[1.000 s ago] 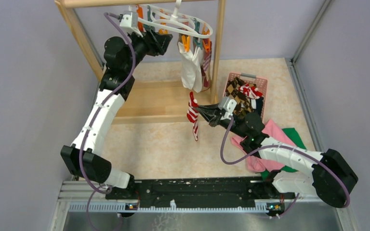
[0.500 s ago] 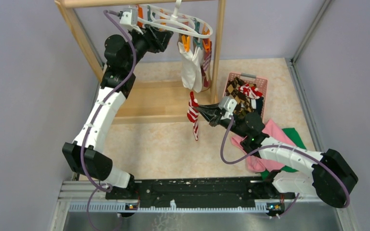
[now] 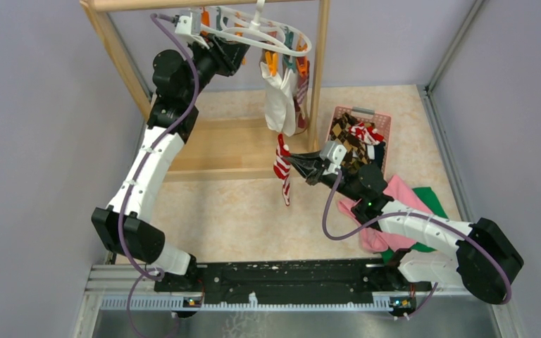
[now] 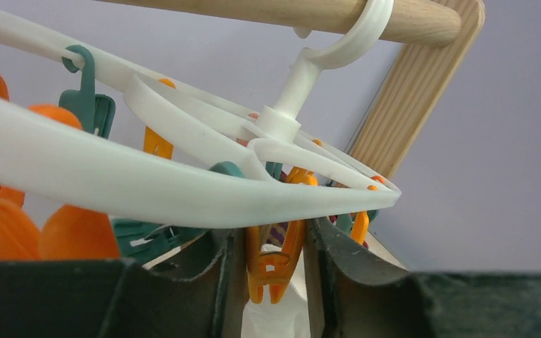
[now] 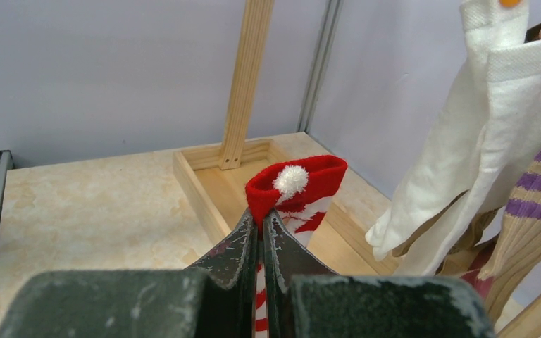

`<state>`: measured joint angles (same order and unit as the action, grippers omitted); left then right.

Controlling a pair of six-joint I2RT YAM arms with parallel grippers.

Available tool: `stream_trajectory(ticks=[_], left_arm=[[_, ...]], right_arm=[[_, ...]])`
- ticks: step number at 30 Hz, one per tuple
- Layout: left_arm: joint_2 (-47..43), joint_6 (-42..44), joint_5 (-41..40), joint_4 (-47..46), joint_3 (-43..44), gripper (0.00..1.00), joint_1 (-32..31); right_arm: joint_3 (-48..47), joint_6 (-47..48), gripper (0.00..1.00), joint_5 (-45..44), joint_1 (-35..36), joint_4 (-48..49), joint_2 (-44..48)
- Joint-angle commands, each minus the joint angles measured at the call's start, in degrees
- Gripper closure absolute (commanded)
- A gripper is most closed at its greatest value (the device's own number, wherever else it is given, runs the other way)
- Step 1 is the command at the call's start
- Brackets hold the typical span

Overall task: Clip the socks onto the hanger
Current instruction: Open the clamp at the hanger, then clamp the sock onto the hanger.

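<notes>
The white ring hanger hangs by its hook from the wooden rod, with orange and teal clips under it. My left gripper is up at the ring, and its fingers press both sides of an orange clip. A white sock hangs clipped to the hanger, beside a purple-striped one. My right gripper is shut on the red cuff of a red-white striped sock, held in the air below the hanger. The cuff carries a white pompom.
The wooden rack's post and base frame stand at the back. A pink basket with argyle and other socks sits behind the right arm. A pink cloth and a green cloth lie on the floor at right.
My left gripper has narrowed onto the orange clip and shifted slightly up at the ring. The right arm and its striped sock have not moved.
</notes>
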<state>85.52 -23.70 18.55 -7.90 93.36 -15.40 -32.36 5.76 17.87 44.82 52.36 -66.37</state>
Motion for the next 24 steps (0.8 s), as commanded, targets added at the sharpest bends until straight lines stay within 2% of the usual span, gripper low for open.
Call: stream_trajectory(ticks=[1, 8, 11, 18, 24], left_arm=[[0.1, -0.3, 0.4, -4.0, 2.6, 0.7, 0.1], [-0.6, -0.3, 0.6, -4.0, 2.3, 0.93, -0.5], [-1.1, 0.0, -0.5, -3.9, 1.9, 0.98, -1.1], [-2.1, 1.2, -3.6, -3.3, 1.1, 0.99, -2.9], [-2.5, 0.8, -5.6, -3.7, 0.1, 1.0, -3.6]], right_arm=[[-2.0, -0.8, 1.0, 0.3, -0.5, 1.8, 1.4], [-3.7, -0.2, 1.0, 0.7, -0.7, -0.1, 0.6], [-6.0, 0.2, 1.0, 0.9, -0.7, -1.6, -0.2], [-16.8, -0.2, 1.0, 0.9, -0.5, -5.6, -6.4], [-27.2, 2.3, 1.0, -4.4, 1.3, -7.7, -13.6]])
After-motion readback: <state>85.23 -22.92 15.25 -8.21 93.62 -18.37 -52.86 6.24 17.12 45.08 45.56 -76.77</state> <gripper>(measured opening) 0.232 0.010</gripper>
